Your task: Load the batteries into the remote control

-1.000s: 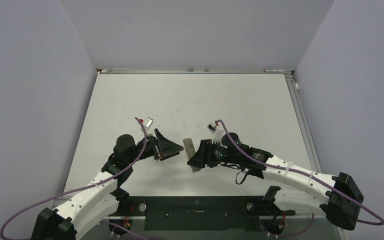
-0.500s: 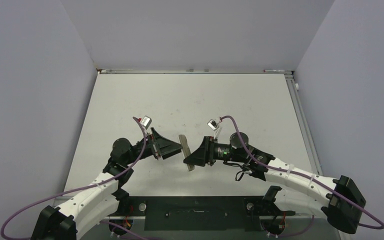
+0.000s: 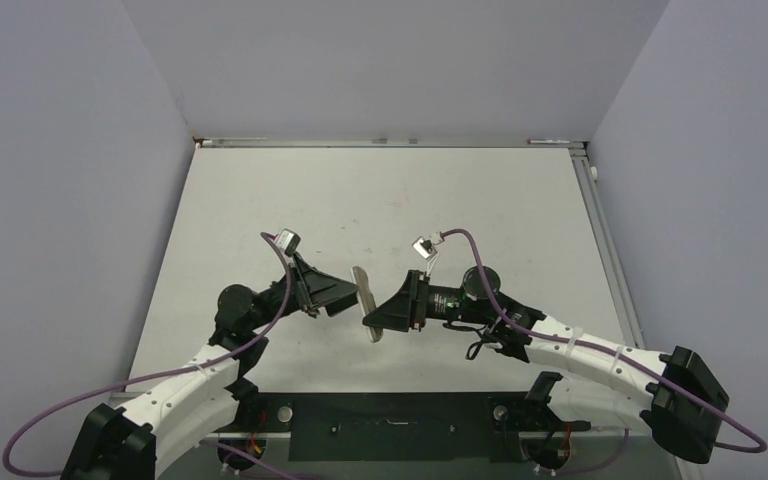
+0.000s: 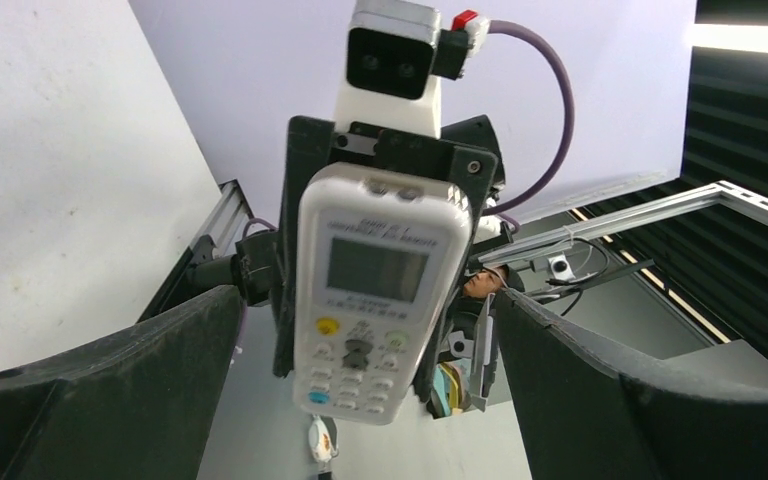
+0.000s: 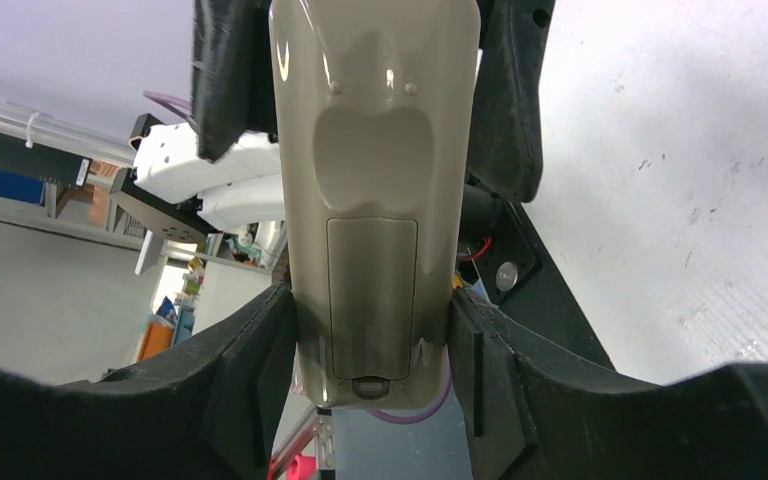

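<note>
**Remote's held up between the two claws, batteries nowhere in sight**

Above the white table (image 3: 380, 200), the right claw (image 3: 378, 316) is clamped on the slim white plastic remote control with the greyish-beige back (image 5: 370, 200). It pinches the side edges at the bottom end, so the handset sticks out ahead of its fingers, back side facing that claw's wrist. The left claw (image 3: 353, 291) is spread wide and grips nothing; the remote's screen face sits straight ahead of it, in the gap between its fingers and clear of both. The beige battery cover (image 5: 372, 290) looks shut. My guess is it's light, stiff and glossy, so it'll slide if pinched on the flat faces. Better to take the long edges up near the screen end and leave the cover free. The two little batteries don't show in any view.
</note>
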Tool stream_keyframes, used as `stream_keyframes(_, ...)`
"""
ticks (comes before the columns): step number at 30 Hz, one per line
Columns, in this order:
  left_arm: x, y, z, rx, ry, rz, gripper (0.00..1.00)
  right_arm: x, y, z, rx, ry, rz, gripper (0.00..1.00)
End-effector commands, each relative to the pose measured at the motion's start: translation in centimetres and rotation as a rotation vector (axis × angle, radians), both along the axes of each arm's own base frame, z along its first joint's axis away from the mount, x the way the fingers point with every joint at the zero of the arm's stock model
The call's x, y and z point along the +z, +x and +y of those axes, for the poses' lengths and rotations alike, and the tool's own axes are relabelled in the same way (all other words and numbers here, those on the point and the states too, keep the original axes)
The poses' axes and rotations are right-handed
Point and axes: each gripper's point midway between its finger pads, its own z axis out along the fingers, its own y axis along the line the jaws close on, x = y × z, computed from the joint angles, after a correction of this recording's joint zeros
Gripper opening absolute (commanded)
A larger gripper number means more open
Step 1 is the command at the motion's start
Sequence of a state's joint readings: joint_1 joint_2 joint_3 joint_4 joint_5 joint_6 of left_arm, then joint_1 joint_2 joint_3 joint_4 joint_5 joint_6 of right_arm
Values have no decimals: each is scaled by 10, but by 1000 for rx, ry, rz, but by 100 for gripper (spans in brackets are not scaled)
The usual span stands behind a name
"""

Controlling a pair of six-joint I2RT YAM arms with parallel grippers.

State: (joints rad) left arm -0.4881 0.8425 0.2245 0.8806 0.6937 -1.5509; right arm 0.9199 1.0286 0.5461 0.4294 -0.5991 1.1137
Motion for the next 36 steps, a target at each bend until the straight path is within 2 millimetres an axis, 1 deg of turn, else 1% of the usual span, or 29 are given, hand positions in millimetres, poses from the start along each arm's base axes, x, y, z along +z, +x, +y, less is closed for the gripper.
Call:
stream_keyframes(1,31,-10,5,-17,-68,-94,96,22,-8,11,32,65,-59,20)
stream_keyframes(6,35,-12,5,-23,-62,-96,96,20,-13,18,32,60,-57,20)
stream_keyframes(13,27,-15,6,-22,-34,-86,100,17,-11,18,2,45,-53,20)
stream_keyframes(16,27,-16,6,-21,-31,-91,91,16,-9,17,-11,40,-48,20)
stream_keyframes(23,28,-16,7,-20,-34,-97,79,16,-8,15,-30,46,-42,20)
stream_keyframes(32,28,-16,7,-11,-32,-102,70,17,-6,12,-48,50,-42,20)
stream_keyframes(33,27,-15,7,-10,-31,-100,67,17,-7,12,-47,50,-43,20)
stream_keyframes(36,27,-16,7,-12,-31,-103,62,17,-7,12,-47,47,-43,20)
